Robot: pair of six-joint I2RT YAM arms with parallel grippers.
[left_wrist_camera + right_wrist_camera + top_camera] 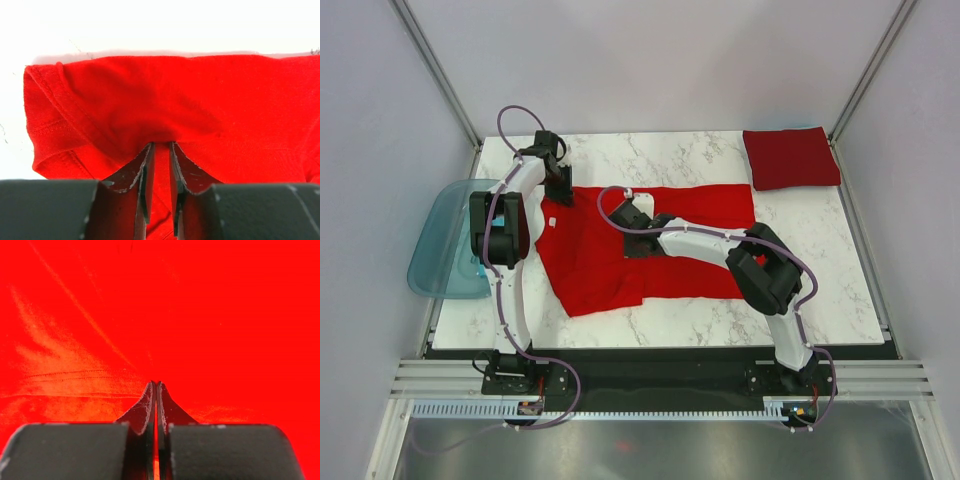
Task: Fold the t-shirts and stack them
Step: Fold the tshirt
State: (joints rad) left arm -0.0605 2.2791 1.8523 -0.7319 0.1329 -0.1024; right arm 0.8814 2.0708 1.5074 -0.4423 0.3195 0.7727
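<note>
Red t-shirt (pixel 600 270) spread on marble table (pixel 690 160); edge under part-open left claw (pixel 161 146), middle pinched in right claw (pixel 156 384); folded shirt (pixel 790 158) well apart.

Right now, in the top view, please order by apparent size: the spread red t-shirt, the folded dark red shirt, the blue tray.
1. spread red t-shirt
2. blue tray, partly hidden by the left arm
3. folded dark red shirt

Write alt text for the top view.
A red t-shirt lies on a marble table, with the left pincer part open at its far left corner and the right pincer pinching it near its middle. A folded dark red shirt lies in the table's far right corner.
</note>
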